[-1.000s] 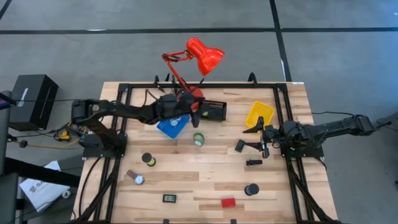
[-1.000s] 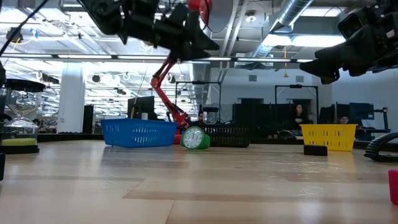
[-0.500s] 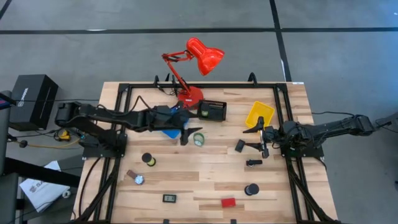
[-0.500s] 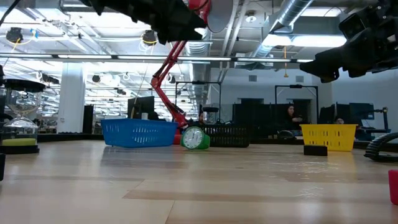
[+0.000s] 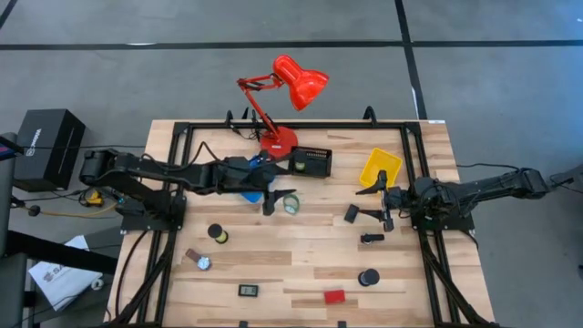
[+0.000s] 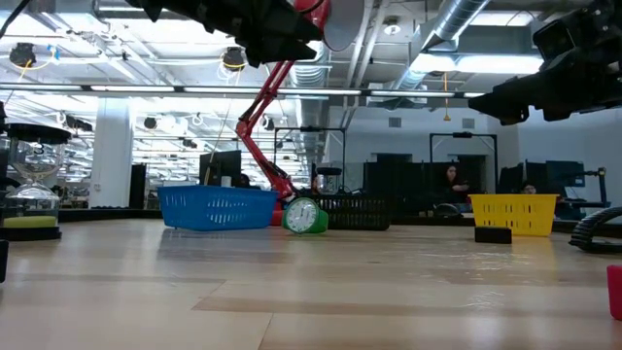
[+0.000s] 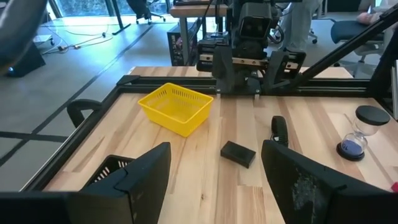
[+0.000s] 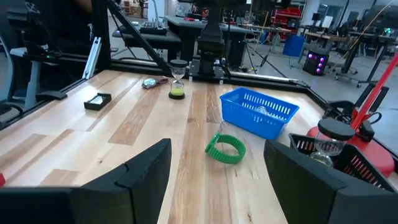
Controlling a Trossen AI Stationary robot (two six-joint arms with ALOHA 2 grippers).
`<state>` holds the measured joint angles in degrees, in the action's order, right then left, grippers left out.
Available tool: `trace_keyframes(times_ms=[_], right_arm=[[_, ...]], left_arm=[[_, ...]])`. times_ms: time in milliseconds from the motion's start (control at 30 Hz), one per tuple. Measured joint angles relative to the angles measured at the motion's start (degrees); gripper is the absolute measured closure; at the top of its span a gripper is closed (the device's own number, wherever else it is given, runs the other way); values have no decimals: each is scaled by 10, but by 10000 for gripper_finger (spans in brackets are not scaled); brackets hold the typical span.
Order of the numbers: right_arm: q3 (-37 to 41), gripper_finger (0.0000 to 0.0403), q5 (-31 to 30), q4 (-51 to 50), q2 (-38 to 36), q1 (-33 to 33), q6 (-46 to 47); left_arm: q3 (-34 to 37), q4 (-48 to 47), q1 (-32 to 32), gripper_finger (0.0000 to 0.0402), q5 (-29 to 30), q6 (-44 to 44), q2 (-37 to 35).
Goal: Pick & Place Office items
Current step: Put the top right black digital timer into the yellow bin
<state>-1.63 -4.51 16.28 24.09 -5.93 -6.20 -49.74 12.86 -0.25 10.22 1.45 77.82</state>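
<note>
- High view showed the left gripper [image 5: 270, 202] out over the middle of the table, fingers spread and empty, just beside the green wristwatch and at the edge of the blue bin [image 5: 248, 191].
- Right gripper [image 5: 375, 202] waited near the yellow bin [image 5: 380, 168], fingers likewise apart, nothing between them.
- Office items lay scattered on the wood: a black wristwatch [image 5: 351, 213] and a black bar [image 5: 372, 239] close to the right gripper, a black-capped hourglass with blue sand, a red block [image 5: 334, 296], a tiny black gadget [image 5: 248, 291], and a black-topped hourglass [image 5: 217, 233] with yellow sand on the left half.
- Risk 1: the green wristwatch stood on edge in the low view [image 6: 302, 216]. A descent slightly off centre would likely nudge it into rolling toward the black bin [image 5: 312, 161] or the lamp base [image 5: 278, 141].
- Risk 2: the green wristwatch sat near the blue bin; one finger could catch the bin wall and drag the bin instead.
- Risk 3: the red desk lamp [image 5: 297, 80] stood just behind the left arm's reach. A high lift could probably clip its jointed stem.
- Risk 4: the black wristwatch near the right gripper might slide under pinching fingers instead of lifting.
</note>
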Motion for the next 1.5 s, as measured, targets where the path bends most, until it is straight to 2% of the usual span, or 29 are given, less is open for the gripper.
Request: trace_keyframes(times_ms=[600, 767, 1033, 1200, 1300, 1500], right_arm=[[0, 154, -17, 0, 0, 0, 2], [1, 154, -76, 33, 0, 0, -17], [-45, 154, -75, 55, 60, 1, -48], [-90, 154, -74, 45, 133, 1, -55], [-134, 154, -71, -17, 187, 1, -74], [-279, 154, -8, -277, 292, -1, -77]], left_arm=[[0, 14, 23, 156, 0, 26, 0], [0, 18, 23, 156, 0, 26, 0], [0, 26, 23, 156, 0, 26, 0], [0, 27, 22, 156, 0, 26, 0], [0, 28, 22, 156, 0, 26, 0], [0, 28, 22, 156, 0, 26, 0]])
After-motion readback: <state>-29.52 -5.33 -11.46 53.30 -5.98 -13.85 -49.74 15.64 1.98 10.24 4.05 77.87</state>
